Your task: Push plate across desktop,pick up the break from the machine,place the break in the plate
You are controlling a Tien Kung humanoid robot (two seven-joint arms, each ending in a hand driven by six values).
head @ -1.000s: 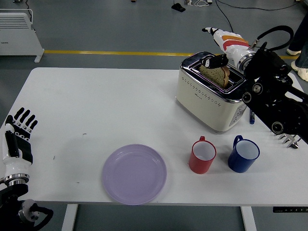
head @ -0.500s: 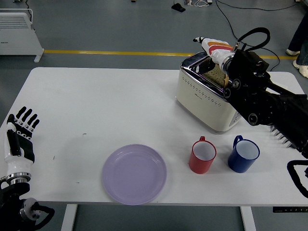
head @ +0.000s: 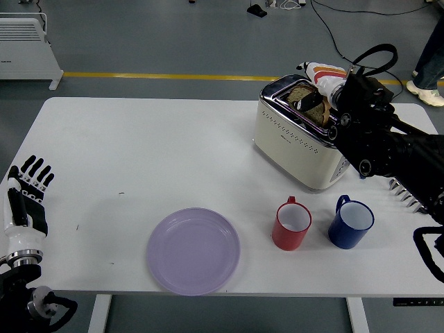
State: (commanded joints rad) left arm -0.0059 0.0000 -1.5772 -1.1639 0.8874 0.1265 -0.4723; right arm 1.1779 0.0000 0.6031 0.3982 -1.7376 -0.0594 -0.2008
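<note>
A brown bread slice (head: pixel 303 96) stands in the slot of the cream toaster (head: pixel 295 142) at the back right of the table. My right hand (head: pixel 313 97) reaches in from the right over the toaster top. It is still open, with its dark thumb across the upper part of the slice, which still sits in the slot. The black forearm covers the toaster's right end. A lilac plate (head: pixel 193 250) lies flat near the front edge, left of centre. My left hand (head: pixel 28 189) hovers at the lower left edge, fingers spread, holding nothing.
A red mug (head: pixel 291 225) and a blue mug (head: pixel 350 222) stand in front of the toaster, right of the plate. A person's legs (head: pixel 430 59) show at the top right. A white heater (head: pixel 26 43) stands on the floor at top left.
My right forearm has swung in over the toaster's right end and the hand has settled lower onto the bread. The slice stays in the slot. Left hand and plate have not moved.
</note>
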